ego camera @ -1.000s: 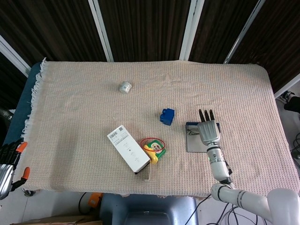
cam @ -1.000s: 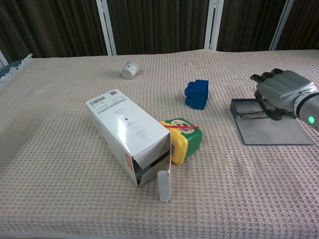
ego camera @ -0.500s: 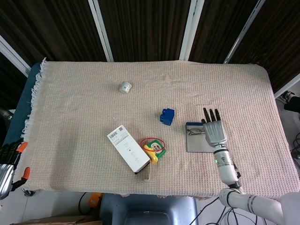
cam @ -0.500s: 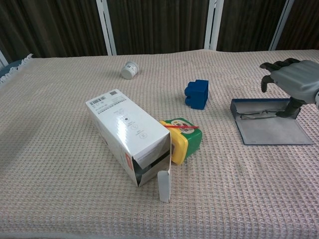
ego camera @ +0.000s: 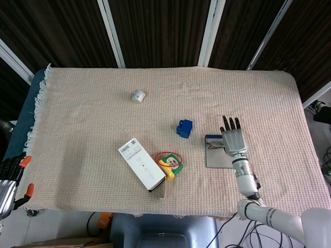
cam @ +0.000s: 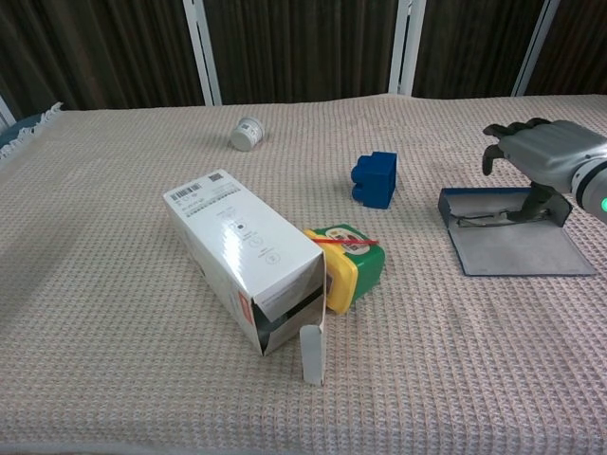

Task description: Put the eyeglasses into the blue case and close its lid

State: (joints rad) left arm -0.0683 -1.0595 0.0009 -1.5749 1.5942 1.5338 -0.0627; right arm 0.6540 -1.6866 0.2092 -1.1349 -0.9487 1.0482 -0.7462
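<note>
A beige waffle-weave cloth covers the table, with dark slatted panels behind it. On the cloth the blue case lies open, its lid laid flat toward the robot, and the eyeglasses rest inside its far compartment, thin wire frames against the grey lining.

Compared with half a second ago, the right hand has come back slightly over the case's far right corner. It hovers above the case with fingers curled downward but apart, holding nothing; the thumb reaches down close to the glasses, though whether it touches them cannot be told. In the head view the same hand covers the right part of the case.

Just left of the case sits a blue toy block. Further left of the case is a green and yellow box with a red band, touching a white carton whose end flap hangs open. A small white jar lies well beyond, far left of the case. The left hand rests off the table's edge, its fingers open and holding nothing.
</note>
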